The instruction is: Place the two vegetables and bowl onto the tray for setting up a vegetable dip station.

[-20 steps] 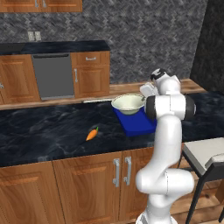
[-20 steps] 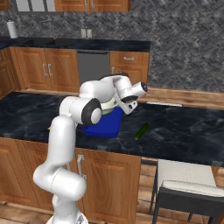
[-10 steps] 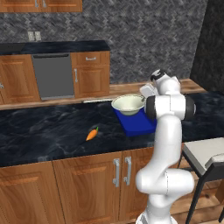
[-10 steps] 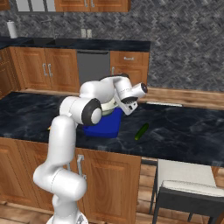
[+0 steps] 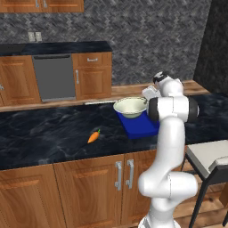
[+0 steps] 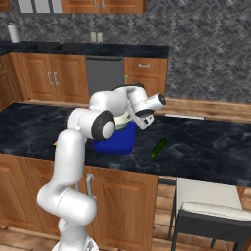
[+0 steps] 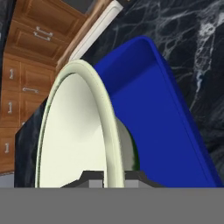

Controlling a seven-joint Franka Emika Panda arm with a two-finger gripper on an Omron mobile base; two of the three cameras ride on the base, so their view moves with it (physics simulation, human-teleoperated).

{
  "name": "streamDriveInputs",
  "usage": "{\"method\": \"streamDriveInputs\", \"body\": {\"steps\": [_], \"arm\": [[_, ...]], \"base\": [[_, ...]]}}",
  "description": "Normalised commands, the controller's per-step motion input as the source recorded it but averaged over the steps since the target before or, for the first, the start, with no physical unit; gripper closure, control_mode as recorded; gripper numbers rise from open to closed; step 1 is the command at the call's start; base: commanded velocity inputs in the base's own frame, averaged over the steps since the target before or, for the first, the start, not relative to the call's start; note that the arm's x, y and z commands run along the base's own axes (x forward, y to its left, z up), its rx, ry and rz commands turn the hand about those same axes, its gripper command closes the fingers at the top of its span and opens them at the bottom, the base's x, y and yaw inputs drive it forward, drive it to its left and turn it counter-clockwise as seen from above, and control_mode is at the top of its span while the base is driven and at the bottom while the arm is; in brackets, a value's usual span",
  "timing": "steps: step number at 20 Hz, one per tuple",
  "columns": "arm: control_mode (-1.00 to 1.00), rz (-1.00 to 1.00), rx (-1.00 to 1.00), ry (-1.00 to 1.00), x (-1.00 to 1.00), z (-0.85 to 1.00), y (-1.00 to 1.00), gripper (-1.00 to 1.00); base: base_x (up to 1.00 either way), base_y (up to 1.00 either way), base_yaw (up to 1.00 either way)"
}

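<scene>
Pale cream and stiff, the bowl (image 5: 130,107) looks rigid and rather light, but its smooth rim could slip; the rim is the natural place to hold it. The gripper (image 7: 114,176) is clenched on that rim, one finger inside and one outside, with the bowl over the blue tray (image 5: 139,126). The carrot (image 5: 93,136) and the green vegetable (image 6: 158,147) lie apart on the dark marble counter (image 5: 40,136). Wooden cabinets (image 5: 91,80) stand behind.
</scene>
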Motion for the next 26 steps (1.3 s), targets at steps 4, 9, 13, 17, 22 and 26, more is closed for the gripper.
{"method": "streamDriveInputs", "body": {"steps": [4, 9, 13, 17, 22, 26], "arm": [[-1.0, 0.0, 0.0, 0.0, 0.02, -0.02, 0.0, 1.0], [-1.0, 0.0, 0.0, 0.0, 0.02, -0.02, 0.0, 1.0], [-1.0, 0.0, 0.0, -0.01, 0.04, -0.03, 0.0, 1.0], [-1.0, 0.0, 0.0, 0.0, 0.09, -0.02, 0.0, 1.0], [-1.0, 0.0, 0.0, -0.02, 0.13, -0.03, 0.0, 1.0], [-1.0, 0.0, 0.0, 0.0, 0.17, -0.04, 0.0, 1.0]], "base": [[0.0, 0.0, 0.0], [0.0, 0.0, 0.0], [0.0, 0.0, 0.0], [0.0, 0.0, 0.0], [0.0, 0.0, 0.0], [0.0, 0.0, 0.0]]}}
